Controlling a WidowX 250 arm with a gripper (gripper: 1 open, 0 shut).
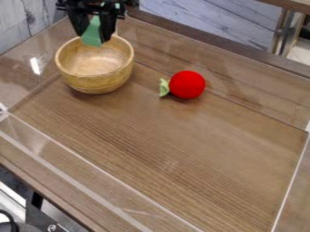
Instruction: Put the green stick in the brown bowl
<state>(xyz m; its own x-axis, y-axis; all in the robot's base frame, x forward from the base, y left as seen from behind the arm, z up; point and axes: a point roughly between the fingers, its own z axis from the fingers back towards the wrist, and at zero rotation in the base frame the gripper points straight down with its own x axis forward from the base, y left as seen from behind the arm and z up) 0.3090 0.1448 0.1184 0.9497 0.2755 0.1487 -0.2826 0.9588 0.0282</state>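
My gripper [92, 34] hangs at the top left, pointing down over the far part of the brown bowl [94, 64]. Its black fingers are shut on the green stick [92, 33], which stands on end between them, its lower tip just above the bowl's far rim. The bowl is round, light wood, with a pale inside that holds nothing. It rests on the wooden table.
A red ball [186, 84] with a small green leaf lies right of the bowl. Clear plastic walls [72, 172] border the wooden table [169, 145] at the front and left edges. A metal leg stands at the far right.
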